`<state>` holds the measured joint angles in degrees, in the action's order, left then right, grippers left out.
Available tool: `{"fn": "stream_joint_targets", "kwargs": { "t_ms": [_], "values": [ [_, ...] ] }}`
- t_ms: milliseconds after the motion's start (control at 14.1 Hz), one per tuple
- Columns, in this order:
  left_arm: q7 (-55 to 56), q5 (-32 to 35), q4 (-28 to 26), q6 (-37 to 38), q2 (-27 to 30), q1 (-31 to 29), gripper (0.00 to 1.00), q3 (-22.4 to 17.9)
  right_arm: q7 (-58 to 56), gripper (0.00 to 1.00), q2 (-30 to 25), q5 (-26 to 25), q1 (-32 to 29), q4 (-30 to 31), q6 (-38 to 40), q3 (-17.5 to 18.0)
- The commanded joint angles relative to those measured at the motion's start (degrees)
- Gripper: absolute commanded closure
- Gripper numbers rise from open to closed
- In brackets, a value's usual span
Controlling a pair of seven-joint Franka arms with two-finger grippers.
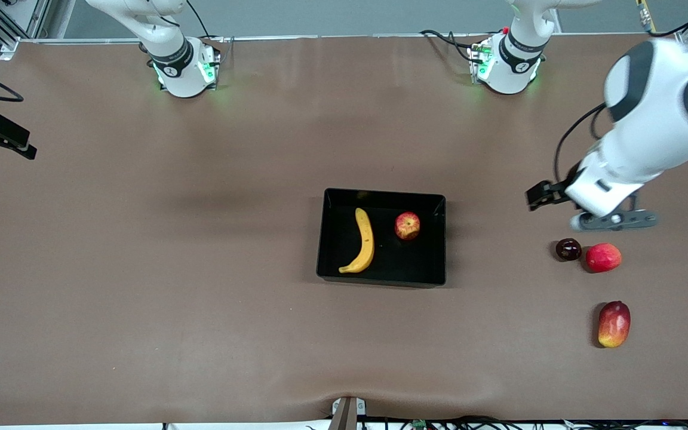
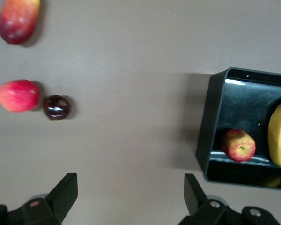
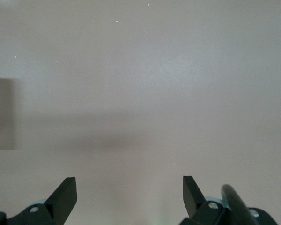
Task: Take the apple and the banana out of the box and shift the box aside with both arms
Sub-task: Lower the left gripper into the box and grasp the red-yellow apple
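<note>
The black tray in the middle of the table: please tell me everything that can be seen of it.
The black tray is a shallow, open-topped rectangle that looks like glossy plastic, with low walls and rounded corners. It lies flat on the brown table near its middle. Inside it lie a curved yellow banana and, beside the banana toward the left arm's end, a small apple streaked red and yellow; the two fruits are apart. No gripper touches the tray. The left wrist view shows light reflected on its inner floor.
</note>
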<state>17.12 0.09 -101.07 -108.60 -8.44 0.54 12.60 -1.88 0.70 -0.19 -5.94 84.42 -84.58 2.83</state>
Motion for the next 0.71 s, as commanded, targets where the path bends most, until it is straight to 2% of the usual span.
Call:
{"fn": "stream_joint_targets", "kwargs": {
  "t_ms": [0,284,640],
  "values": [
    [7.6,0.6,-0.2,-4.8,-3.4,0.3,0.00,3.8,-0.3,0.00,0.6,1.1,-0.7,-1.2,0.2,0.7],
    [23.6,1.0,0.0,-13.7,-10.7,7.5,0.00,4.5,-0.3,0.00,0.7,1.1,-0.7,-1.3,0.2,0.7],
    [37.2,5.9,1.0,-21.9,-18.7,14.8,0.00,4.5,-0.3,0.00,0.7,1.1,-0.7,-1.3,0.2,0.7]
  ]
}}
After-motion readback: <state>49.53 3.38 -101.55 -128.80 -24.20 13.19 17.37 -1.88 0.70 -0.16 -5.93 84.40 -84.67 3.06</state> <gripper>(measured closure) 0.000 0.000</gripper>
